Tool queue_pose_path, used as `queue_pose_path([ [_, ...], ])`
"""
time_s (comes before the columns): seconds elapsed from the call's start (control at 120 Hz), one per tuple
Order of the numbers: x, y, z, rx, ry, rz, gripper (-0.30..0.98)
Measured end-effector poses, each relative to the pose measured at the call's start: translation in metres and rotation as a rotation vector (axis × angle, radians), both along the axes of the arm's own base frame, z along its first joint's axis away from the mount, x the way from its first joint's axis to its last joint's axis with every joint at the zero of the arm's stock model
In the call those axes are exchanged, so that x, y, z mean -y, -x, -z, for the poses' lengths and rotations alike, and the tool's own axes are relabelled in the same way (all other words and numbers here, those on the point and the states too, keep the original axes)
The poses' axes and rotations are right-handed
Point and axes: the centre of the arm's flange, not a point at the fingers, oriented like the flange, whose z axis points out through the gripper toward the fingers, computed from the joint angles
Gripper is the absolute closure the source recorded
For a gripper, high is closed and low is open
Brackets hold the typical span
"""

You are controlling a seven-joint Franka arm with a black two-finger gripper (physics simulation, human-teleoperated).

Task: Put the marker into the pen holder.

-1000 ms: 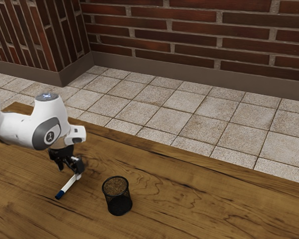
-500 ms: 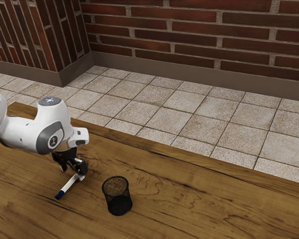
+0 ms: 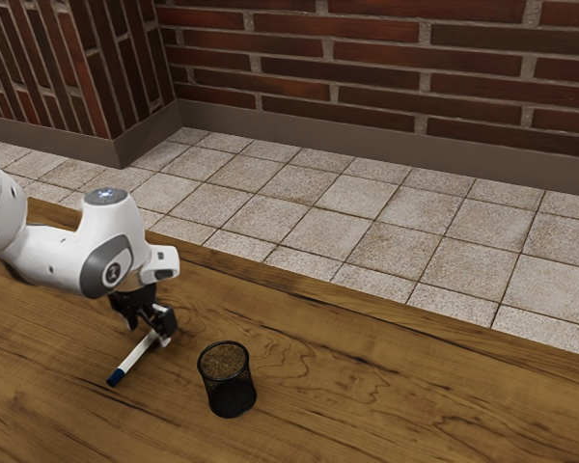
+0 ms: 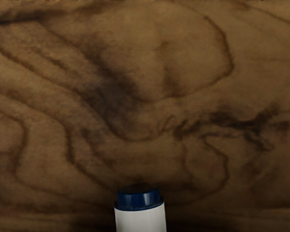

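Pincer [image 3: 146,331] open, fingers apart, w/ long red-brown brick wall [image 3: 367,82] & speckled sq. floor tiles [image 3: 270,214] beyond the grainy wood table [image 3: 386,395]. Round blk mesh pen holder [image 3: 229,388] stands upright; slim white marker [image 3: 135,359] w/ blue ends lies on table, one end under pincer.

- We see the white jointed robot arm [image 3: 58,256] cut off at the exterior view's left edge.
- There, the black gripper [image 3: 149,331] partly hides the white and blue cylindrical marker [image 4: 140,220]; the wrist view's lower edge crops its barrel.
- We cannot clearly make out the black mesh pen holder's [image 3: 231,395] inner base.
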Motion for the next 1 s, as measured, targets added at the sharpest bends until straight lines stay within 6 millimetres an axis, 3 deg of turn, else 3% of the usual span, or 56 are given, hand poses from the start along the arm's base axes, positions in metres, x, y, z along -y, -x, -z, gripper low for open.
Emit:
queue_pose_path([
  [0.167, -0.0002, -0.001, 0.0011, -0.002, 0.002, -0.005, 0.1],
  [0.375, 0.0005, -0.001, -0.0005, -0.003, 0.003, -0.006, 0.36],
  [0.55, -0.0003, -0.0008, -0.0014, -0.003, 0.003, -0.008, 0.5],
  [1.0, 0.0011, 0.0026, 0.0033, -0.017, 0.005, -0.012, 0.6],
])
